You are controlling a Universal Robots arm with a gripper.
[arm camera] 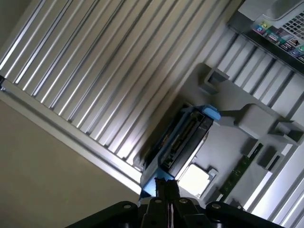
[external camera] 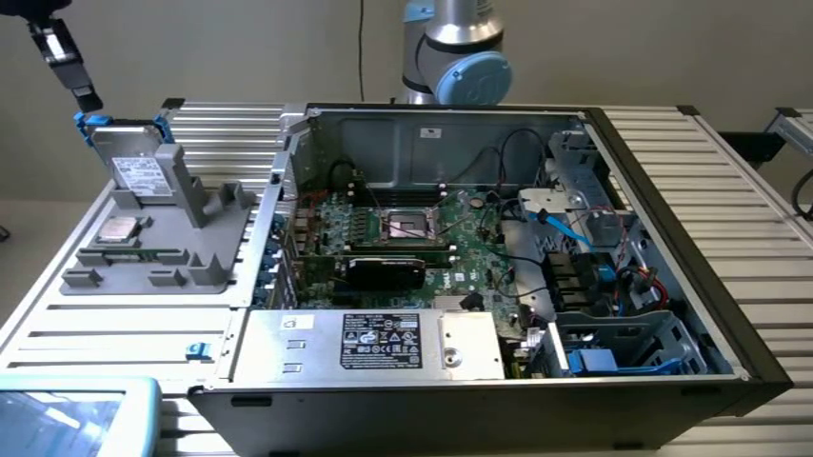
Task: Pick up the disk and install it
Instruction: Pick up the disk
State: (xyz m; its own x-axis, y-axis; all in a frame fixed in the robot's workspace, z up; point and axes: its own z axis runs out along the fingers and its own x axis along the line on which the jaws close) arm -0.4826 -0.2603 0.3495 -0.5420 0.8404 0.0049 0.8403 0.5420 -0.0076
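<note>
In the exterior view there is one arm (external camera: pixel 455 67), one gripper (external camera: pixel 87 101), one disk (external camera: pixel 133 157), one grey holder (external camera: pixel 209 262), one processor chip (external camera: pixel 121 228), one memory stick (external camera: pixel 128 255) and one open computer case (external camera: pixel 420 143), all on a slatted table (external camera: pixel 743 190). The holder lies by the table's edge on the exterior view's left, beside the case. The disk stands upright at the holder's far corner: a flat silver-grey slab with a white printed label on its face and two blue rails, one down each side, each ending in a tab at the top. The gripper hangs just above the tab on the exterior view's left (whether it touches I cannot tell). Inside the case, at its near edge, sits one silver box (external camera: pixel 368 343) with a black label.

In the wrist view the gripper (arm camera: pixel 166 187) has its two fingers pressed together with nothing between them. Just past them the disk (arm camera: pixel 183 137) shows edge-on, dark along its connector side, with two blue tabs, one at each end. The chip (arm camera: pixel 194 179) lies just beside it on the holder (arm camera: pixel 256 123), with the table's slats (arm camera: pixel 95 71) around.
</note>
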